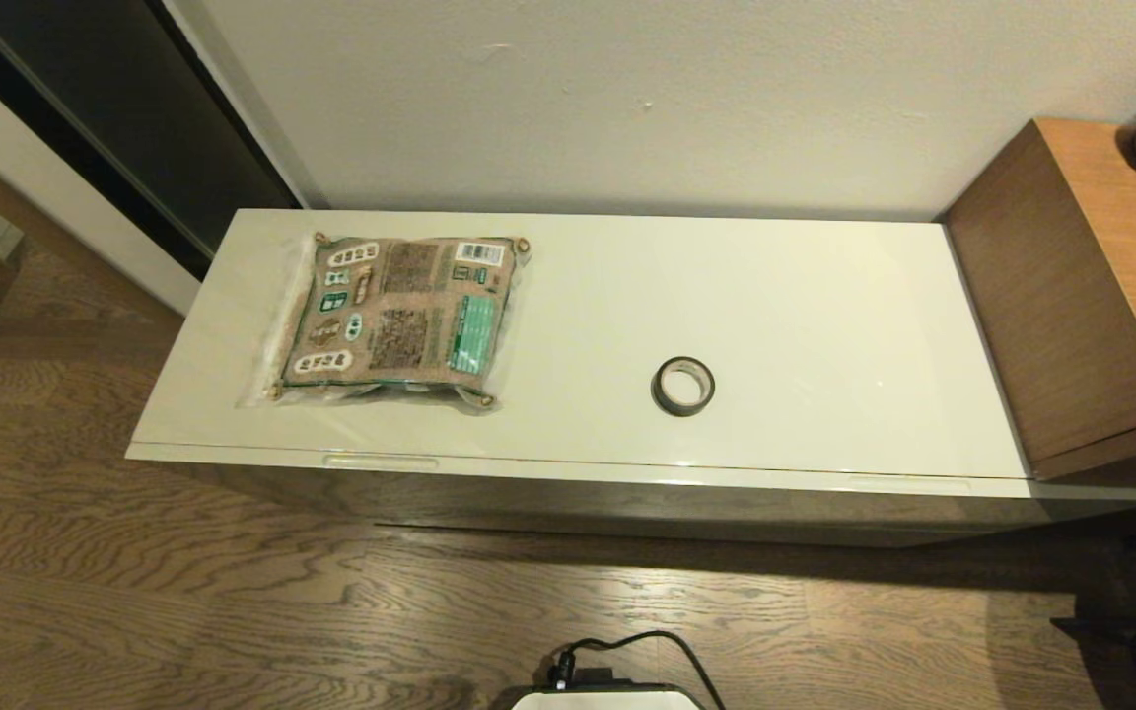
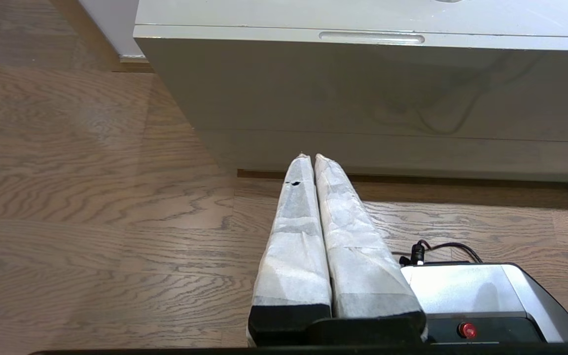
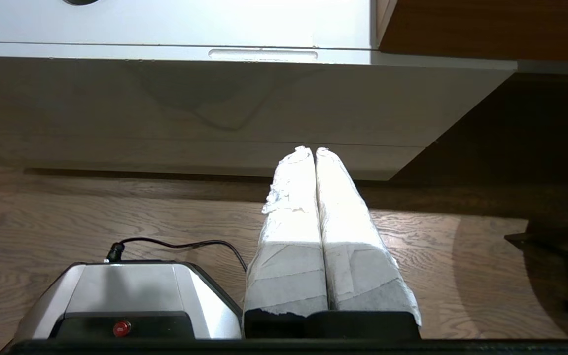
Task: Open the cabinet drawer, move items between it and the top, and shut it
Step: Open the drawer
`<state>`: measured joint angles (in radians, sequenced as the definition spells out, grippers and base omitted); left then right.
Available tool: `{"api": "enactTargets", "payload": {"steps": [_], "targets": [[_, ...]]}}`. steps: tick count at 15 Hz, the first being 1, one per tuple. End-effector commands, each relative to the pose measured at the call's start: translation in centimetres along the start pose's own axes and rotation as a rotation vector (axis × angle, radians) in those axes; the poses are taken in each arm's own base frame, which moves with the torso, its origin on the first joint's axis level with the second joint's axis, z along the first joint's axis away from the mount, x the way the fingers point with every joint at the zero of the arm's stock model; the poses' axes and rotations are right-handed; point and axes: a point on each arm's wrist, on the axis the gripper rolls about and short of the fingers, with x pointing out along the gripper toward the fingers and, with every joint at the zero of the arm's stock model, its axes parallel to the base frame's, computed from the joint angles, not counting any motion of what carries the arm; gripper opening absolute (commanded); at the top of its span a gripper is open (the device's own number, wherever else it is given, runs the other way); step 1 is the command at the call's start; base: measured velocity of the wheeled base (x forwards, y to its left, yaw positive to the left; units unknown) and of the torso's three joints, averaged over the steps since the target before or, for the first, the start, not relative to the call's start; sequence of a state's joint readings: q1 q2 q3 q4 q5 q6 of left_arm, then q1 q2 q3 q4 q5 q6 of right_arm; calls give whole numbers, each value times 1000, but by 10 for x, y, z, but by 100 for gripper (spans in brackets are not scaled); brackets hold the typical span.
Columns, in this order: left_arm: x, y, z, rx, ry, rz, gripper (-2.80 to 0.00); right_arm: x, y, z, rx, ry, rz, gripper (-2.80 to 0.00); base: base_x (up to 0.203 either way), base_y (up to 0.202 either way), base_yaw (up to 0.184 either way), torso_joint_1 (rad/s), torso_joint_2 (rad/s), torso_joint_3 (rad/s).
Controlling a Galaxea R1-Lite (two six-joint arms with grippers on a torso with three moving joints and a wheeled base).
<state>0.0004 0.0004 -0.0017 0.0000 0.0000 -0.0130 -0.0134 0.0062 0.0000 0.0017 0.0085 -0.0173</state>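
Both arms parked low; jaws closed

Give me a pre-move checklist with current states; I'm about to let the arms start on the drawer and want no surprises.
1. Cabinet drawer fully shut, front flush: ok.
2. Oblong recess on the drawer's top edge unobstructed: ok; a second recess sits toward the right end.
3. Left pincer low in front of the cabinet, fingers together, holding nothing: ok for approach, not ok for gripping yet.
4. Right pincer likewise shut and empty, low by the floor: same.
5. Printed packet and tape ring lying on the top, back from the front edge: ok.
6. Drawer contents: cannot tell.
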Motion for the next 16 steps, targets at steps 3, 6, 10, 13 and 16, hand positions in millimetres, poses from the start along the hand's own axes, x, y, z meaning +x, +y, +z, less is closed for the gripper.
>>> {"api": "enactTargets", "payload": {"steps": [3,6,10,13,16], "targets": [[0,0,0,-1,1,1,-280,0,0,-1,-22,4,2,-280,0,0,0,0,0,0],[0,0,0,-1,1,0,-280,0,0,0,-52,0,2,-280,0,0,0,0,0,0],[0,0,0,-1,1,1,-280,0,0,2,-60,-13,3,-280,0,0,0,0,0,0],[0,0,0,-1,1,1,-280,-1,0,5,-76,-35,3,-280,0,0,0,0,0,0],[0,0,0,5,3,-2,-280,-2,0,23,-74,12,0,-280,0,0,0,0,0,0]]}}
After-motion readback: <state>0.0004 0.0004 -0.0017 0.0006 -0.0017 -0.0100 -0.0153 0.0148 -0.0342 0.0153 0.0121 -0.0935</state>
